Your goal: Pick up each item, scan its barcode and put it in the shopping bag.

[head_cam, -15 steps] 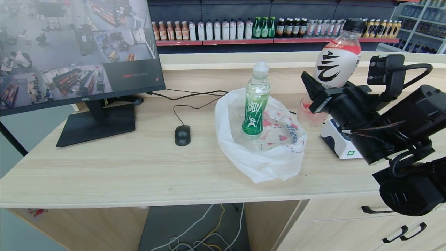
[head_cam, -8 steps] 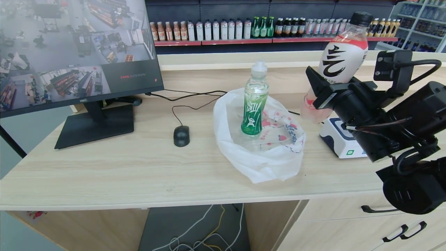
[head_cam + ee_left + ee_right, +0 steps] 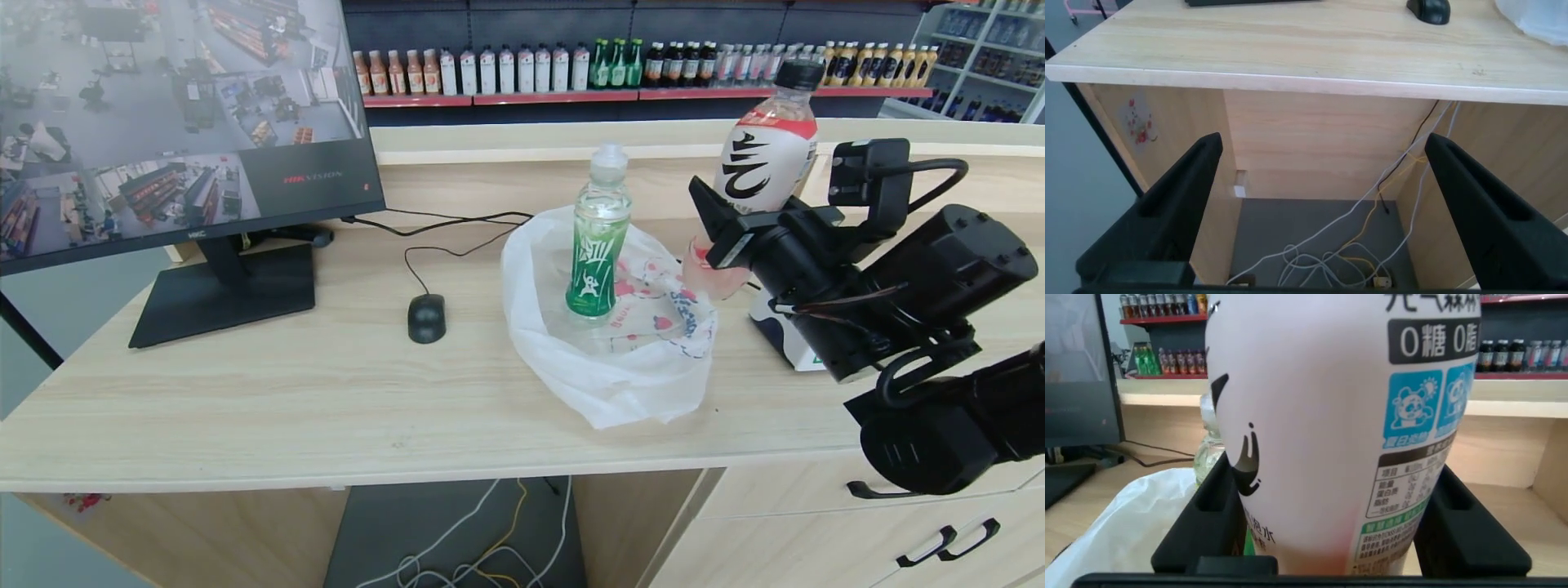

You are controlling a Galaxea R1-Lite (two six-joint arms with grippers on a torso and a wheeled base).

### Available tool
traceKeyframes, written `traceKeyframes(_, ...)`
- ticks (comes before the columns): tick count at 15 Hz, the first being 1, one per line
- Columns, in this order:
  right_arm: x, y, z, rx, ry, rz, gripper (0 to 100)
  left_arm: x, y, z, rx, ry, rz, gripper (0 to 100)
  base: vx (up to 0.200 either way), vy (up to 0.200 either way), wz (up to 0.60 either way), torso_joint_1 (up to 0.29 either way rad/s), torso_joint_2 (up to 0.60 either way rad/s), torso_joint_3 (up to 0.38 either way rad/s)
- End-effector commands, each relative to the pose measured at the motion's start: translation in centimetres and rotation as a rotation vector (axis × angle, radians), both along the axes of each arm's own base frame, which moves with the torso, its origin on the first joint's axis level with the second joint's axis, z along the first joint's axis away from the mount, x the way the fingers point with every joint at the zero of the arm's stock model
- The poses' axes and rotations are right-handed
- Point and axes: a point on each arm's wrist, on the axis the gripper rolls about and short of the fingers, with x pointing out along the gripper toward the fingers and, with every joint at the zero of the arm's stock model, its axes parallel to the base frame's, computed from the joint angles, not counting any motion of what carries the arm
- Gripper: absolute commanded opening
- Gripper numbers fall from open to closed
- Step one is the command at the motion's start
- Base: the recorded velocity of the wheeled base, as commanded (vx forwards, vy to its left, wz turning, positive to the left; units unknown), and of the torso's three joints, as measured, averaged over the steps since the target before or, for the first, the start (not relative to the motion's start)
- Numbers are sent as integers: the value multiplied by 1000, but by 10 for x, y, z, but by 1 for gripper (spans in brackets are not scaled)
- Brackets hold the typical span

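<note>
My right gripper point(image 3: 755, 237) is shut on a pink-and-white bottle point(image 3: 763, 163) with a black cap. It holds the bottle upright above the counter, between the white shopping bag point(image 3: 620, 367) and the white-and-blue scanner point(image 3: 775, 327), which the arm partly hides. In the right wrist view the bottle point(image 3: 1331, 433) sits between the black fingers point(image 3: 1208, 514), label side facing the camera. A green bottle point(image 3: 598, 245) stands upright in the open bag. My left gripper point(image 3: 1327, 204) is open and holds nothing, low in front of the counter's edge point(image 3: 1290, 77).
A monitor point(image 3: 180, 122) on its stand occupies the counter's left, with a black mouse point(image 3: 427, 317) and cables between it and the bag. A raised ledge and shelves of bottles point(image 3: 571, 69) run behind. Drawers point(image 3: 898, 531) lie below right, loose wires point(image 3: 1323, 253) under the counter.
My right gripper has carried the pink-and-white bottle left and a little lower, closer to the bag and the green bottle. Bag, green bottle and scanner have stayed put.
</note>
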Motion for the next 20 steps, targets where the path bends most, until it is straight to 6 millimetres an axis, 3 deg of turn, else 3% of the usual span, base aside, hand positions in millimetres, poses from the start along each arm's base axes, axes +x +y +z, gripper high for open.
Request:
traceKeyframes(1, 16, 5, -7, -3, 7, -6, 0, 0, 0, 0, 1, 0, 1, 100, 0, 0, 0, 0, 0, 0)
traceKeyframes(9, 57, 21, -38, -18, 44, -6, 0, 0, 0, 0, 1, 0, 1, 100, 0, 0, 0, 0, 0, 0)
traceKeyframes(15, 75, 30, -68, -53, 93, 23, 0, 0, 0, 0, -1, -2, 1, 100, 0, 0, 0, 0, 0, 0)
traceKeyframes(20, 82, 31, -80, -58, 111, 21, 0, 0, 0, 0, -1, 0, 1, 100, 0, 0, 0, 0, 0, 0)
